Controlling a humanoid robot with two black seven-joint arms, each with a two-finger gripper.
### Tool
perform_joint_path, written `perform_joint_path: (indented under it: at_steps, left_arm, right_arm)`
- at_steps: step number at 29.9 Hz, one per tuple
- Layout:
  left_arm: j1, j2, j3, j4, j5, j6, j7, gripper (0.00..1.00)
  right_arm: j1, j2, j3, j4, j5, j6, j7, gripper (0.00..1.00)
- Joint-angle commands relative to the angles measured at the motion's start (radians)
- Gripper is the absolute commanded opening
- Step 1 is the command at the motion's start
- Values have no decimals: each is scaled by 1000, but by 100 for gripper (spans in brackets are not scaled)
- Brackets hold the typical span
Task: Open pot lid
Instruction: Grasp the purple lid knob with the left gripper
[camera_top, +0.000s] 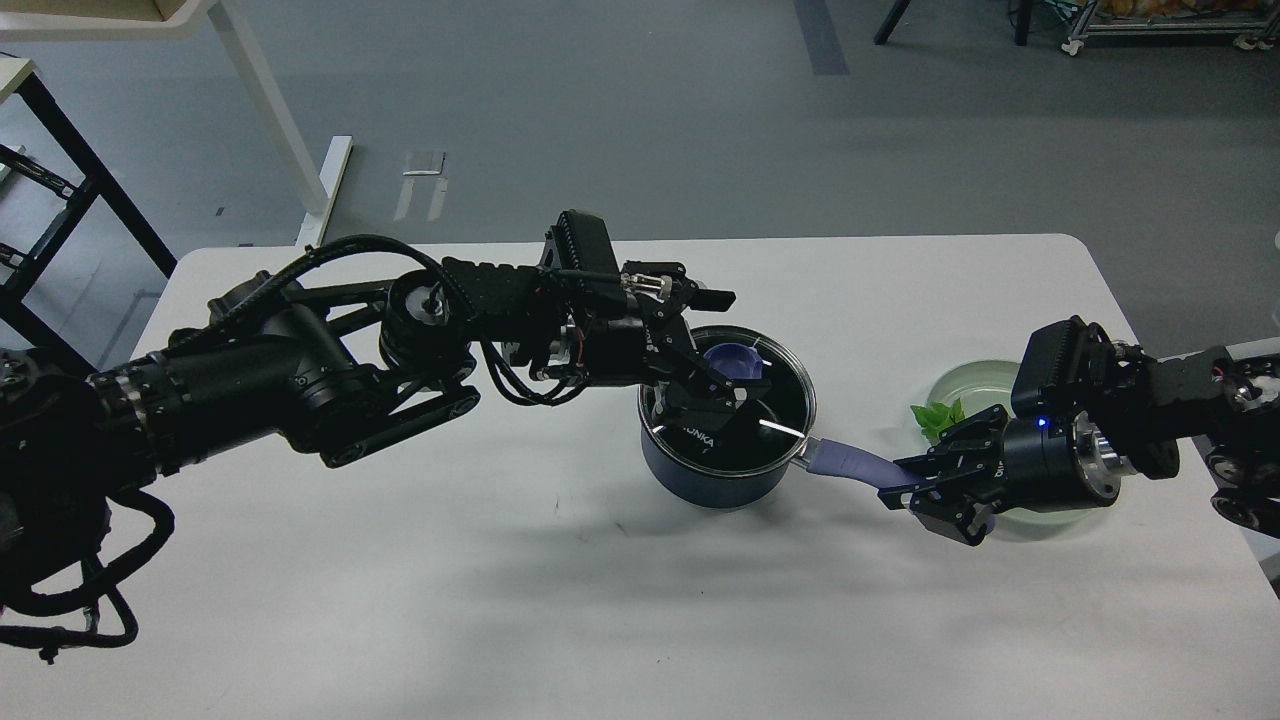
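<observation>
A dark blue pot (700, 478) stands mid-table with its glass lid (785, 398) on. The lid has a purple knob (737, 360) at its centre. My left gripper (733, 347) reaches in from the left and is open, its two fingers straddling the knob, one beyond it and one on the near side over the glass. I cannot tell whether they touch the knob. My right gripper (903, 482) is shut on the end of the pot's purple handle (845, 461), which points right.
A round glass dish (968, 380) with a green leaf (934, 418) sits behind my right gripper near the table's right edge. My left arm (300, 375) lies low across the left half of the white table (600, 620).
</observation>
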Motion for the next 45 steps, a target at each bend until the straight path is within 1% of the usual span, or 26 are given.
perform_joint_path:
  at_steps: [1, 4, 12, 20, 30, 45]
  left_arm:
    - [2, -18, 3, 3, -7, -5, 0, 99]
    - [9, -25, 14, 7, -7, -5, 0, 99]
    - [12, -61, 32, 86, -2, 2, 0, 99]
    - [13, -65, 34, 99, -2, 2, 0, 99]
    - [15, -100, 48, 169, -12, 0, 0, 99]
    - [32, -102, 54, 169, -16, 2, 0, 97]
  right_arm:
    - [1, 0, 0, 0, 0, 0, 0, 35]
    - [-1, 0, 0, 0, 0, -1, 0, 35]
    - [-1, -1, -6, 0, 3, 0, 0, 35]
    - [-1, 0, -6, 0, 2, 0, 0, 35]
    - [-1, 0, -6, 0, 2, -1, 0, 35]
    - [-1, -1, -6, 0, 3, -1, 0, 35]
